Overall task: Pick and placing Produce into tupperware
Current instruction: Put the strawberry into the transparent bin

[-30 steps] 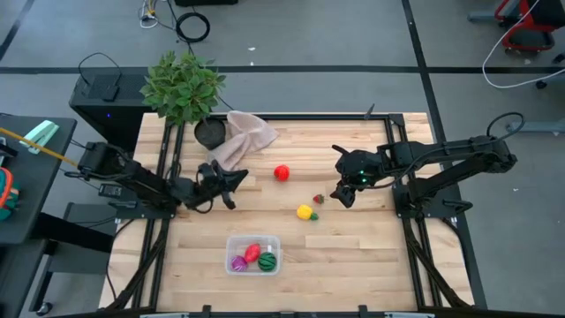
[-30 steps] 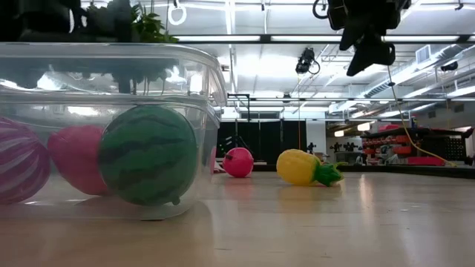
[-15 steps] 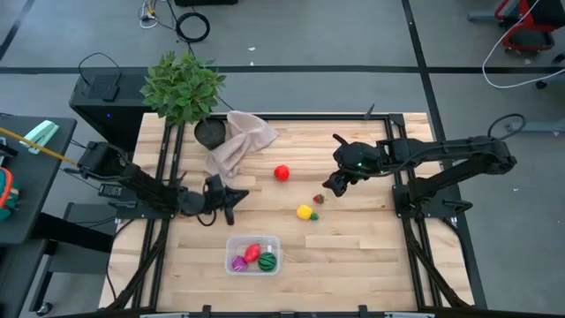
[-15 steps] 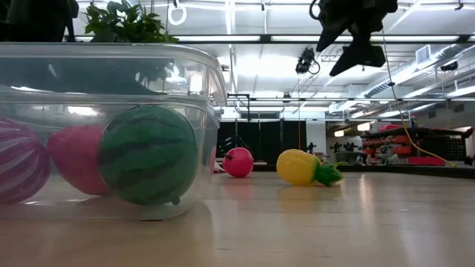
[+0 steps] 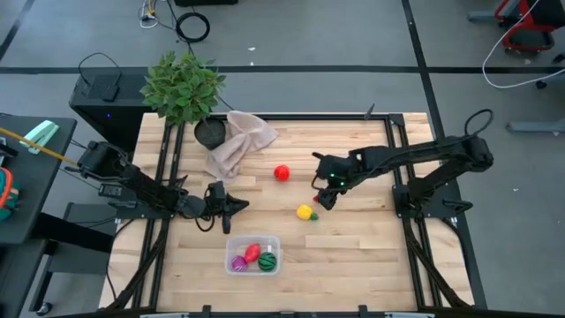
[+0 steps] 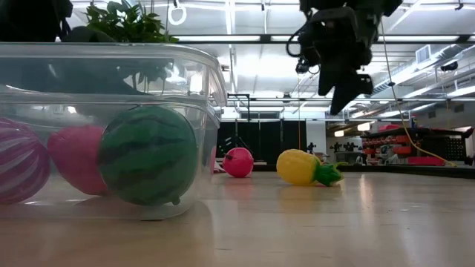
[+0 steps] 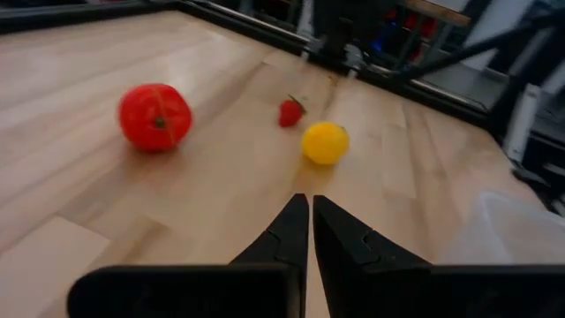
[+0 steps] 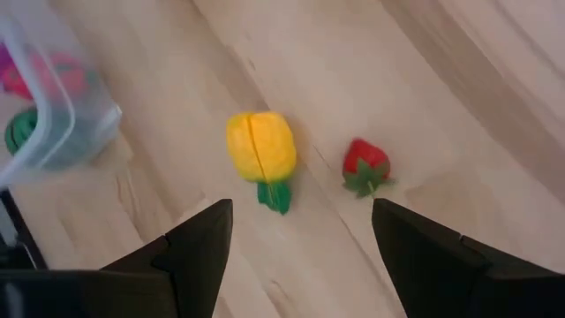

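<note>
Over the middle of the surface [image 5: 371,256] the right claw [image 8: 296,234] hangs with fingers wide and empty above the yellow fruit [image 8: 261,148] and small strawberry [image 8: 365,167]. The tupperware [image 5: 253,254] near the front edge already holds three pieces. Next, I'd guess, it drops onto one. The left claw [image 7: 310,231], pinched narrow and empty, waits near the tub.

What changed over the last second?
The right end effector, open, swung in toward the table's middle, now above the strawberry and yellow fruit. The left end effector, empty, drew back toward the tub. Nothing grabbed or released; the fruit hasn't moved.
</note>
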`<control>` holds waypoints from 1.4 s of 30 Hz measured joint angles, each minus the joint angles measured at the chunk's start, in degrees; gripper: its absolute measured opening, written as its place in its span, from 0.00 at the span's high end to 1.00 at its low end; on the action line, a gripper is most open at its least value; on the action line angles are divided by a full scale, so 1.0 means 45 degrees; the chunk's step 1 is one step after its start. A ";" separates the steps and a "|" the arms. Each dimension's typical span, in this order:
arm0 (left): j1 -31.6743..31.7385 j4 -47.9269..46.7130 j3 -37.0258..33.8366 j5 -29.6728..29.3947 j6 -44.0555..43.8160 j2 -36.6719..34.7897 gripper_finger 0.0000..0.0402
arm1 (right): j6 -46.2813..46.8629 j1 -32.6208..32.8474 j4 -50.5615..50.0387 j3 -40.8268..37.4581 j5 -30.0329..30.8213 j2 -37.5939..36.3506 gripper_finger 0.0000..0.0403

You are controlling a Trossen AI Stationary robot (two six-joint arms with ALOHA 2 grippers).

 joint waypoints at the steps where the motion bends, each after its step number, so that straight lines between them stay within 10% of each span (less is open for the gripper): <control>1: -0.0057 -0.0019 0.0000 0.0049 -0.0009 0.0000 0.94 | -0.0473 -0.0004 -0.0042 0.0185 -0.0054 0.0180 0.31; 9: -0.0197 -0.0150 0.0000 0.0071 0.0339 0.0000 0.97 | -0.3700 -0.0823 -0.2546 0.2366 0.0200 0.2160 0.31; 42: -0.0144 -0.0624 0.0000 -0.0002 0.0679 0.0000 0.95 | -0.3970 -0.1570 -0.3480 0.2825 -0.0394 0.5273 0.24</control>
